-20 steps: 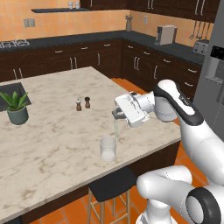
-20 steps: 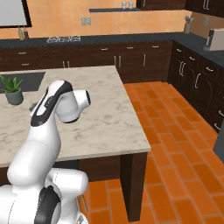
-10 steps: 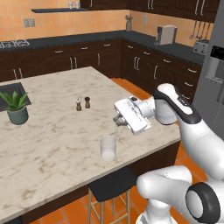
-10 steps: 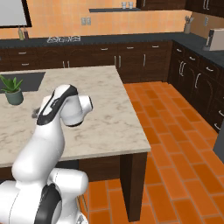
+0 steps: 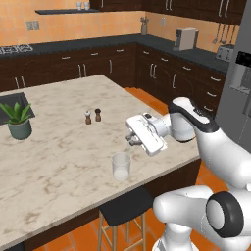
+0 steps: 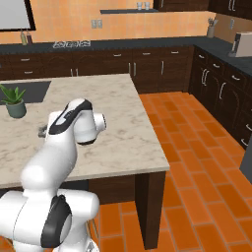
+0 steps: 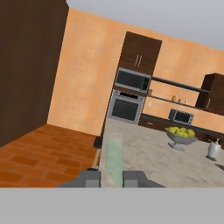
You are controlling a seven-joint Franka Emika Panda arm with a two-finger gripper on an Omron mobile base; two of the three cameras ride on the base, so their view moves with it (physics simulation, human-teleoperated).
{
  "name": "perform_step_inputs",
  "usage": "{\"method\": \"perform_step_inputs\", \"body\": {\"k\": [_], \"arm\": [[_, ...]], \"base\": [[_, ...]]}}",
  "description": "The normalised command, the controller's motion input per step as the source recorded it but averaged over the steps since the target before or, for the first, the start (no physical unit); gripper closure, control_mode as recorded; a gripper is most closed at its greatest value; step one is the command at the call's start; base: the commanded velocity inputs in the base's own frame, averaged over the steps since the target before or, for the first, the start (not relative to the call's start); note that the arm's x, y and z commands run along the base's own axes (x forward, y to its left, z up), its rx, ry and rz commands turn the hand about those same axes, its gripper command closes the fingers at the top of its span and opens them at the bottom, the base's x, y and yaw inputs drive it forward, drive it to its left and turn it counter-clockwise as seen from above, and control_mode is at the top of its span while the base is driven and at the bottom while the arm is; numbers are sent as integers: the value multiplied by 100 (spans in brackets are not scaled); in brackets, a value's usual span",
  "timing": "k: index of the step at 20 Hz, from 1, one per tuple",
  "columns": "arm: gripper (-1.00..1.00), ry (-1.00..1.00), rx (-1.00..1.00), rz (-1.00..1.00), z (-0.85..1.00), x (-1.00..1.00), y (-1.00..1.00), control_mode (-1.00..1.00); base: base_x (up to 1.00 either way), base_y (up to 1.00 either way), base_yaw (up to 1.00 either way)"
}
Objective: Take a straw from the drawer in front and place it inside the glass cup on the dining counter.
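One clear cylindrical glass cup (image 5: 120,166) stood low and central on the marble dining counter (image 5: 59,162); two small shakers (image 5: 92,116) sat above it. The gripper (image 5: 130,139) hovered alongside, holding a clear, greenish container.

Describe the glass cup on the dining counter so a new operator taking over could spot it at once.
Find the dining counter, the big beige marble slab, and follow its near edge above the dark stool. The glass cup stands there, just below the gripper. It is clear and wide, unlike the two small shakers further back or the potted plant at the left.
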Motion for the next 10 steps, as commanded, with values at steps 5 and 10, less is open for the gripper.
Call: {"method": "perform_step_inputs", "body": {"k": [5,10], "arm": [[100,-2,5,3,-11,15,0,-100],[100,0,1,0,-15,8,-2,-100]], "base": [[0,0,0],[0,0,0]]}}
